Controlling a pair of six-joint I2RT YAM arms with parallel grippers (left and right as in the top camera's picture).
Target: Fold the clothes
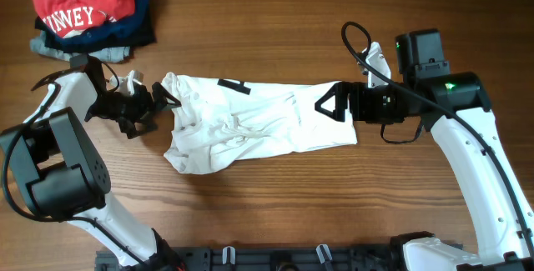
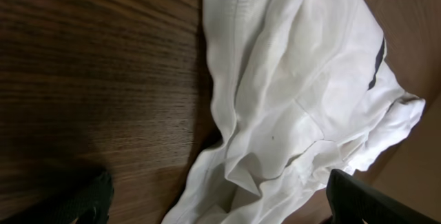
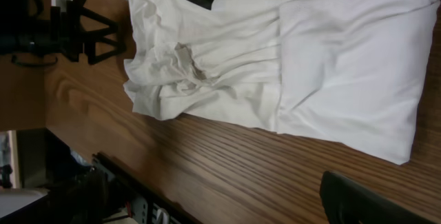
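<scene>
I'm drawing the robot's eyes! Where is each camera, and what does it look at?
Overhead: above the table, looking straight down at the white T-shirt; both arms show.
Left wrist: on the left arm, close over the shirt's bunched end; its fingers show.
Right wrist: on the right arm, facing along the shirt; one finger shows.
Shared: overhead and right wrist both show the left tool.

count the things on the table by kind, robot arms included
robot arms: 2, the left arm and the right arm
white T-shirt: 1
pile of folded clothes, red shirt on top: 1
total: 4
</scene>
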